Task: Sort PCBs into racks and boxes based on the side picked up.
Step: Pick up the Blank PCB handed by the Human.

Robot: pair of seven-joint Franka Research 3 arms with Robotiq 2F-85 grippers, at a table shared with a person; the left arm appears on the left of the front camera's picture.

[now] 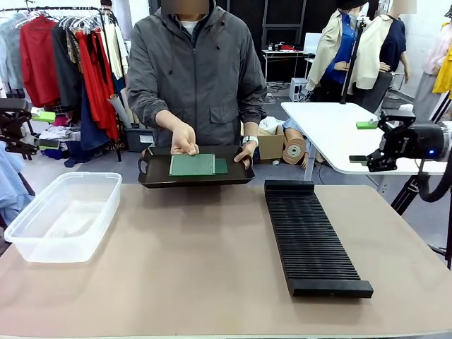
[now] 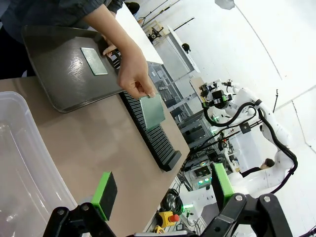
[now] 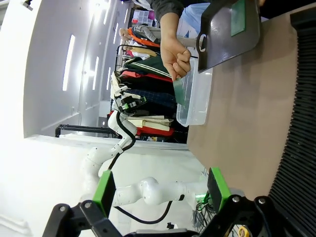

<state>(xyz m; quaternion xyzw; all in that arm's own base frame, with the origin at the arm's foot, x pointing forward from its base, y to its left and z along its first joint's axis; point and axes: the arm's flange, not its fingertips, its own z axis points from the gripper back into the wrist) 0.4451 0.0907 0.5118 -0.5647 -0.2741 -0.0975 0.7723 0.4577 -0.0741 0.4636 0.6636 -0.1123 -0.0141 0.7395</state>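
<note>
a person at the far side of the table [image 1: 212, 282] pinches one circuit board [image 1: 191, 165] by its top edge with one hand [image 1: 184, 138]. it hangs just above the dark tray [image 1: 152, 176] with a green face turned toward the robot. a second board [image 1: 221, 166] lies flat in the tray, partly hidden behind the first in the front view; the left wrist view shows it resting on the tray floor, apart from the held one. the person's other hand [image 1: 246, 151] grips the tray's rim on the robot's right. the clear tub [image 1: 42, 240] sits on the table toward the robot's left, near the tray's corner, and the long black rack [image 1: 311, 240] runs down the right half, its far end just beside the tray. the left gripper [image 2: 162, 183] is released, its green pads [image 2: 104, 195] spread wide with nothing between them, and it hangs off to the left, well apart from the boards. the right gripper [image 3: 160, 181] is released too, fingers wide and grasping nothing, raised beyond the table's right edge and well apart from the rack.
</note>
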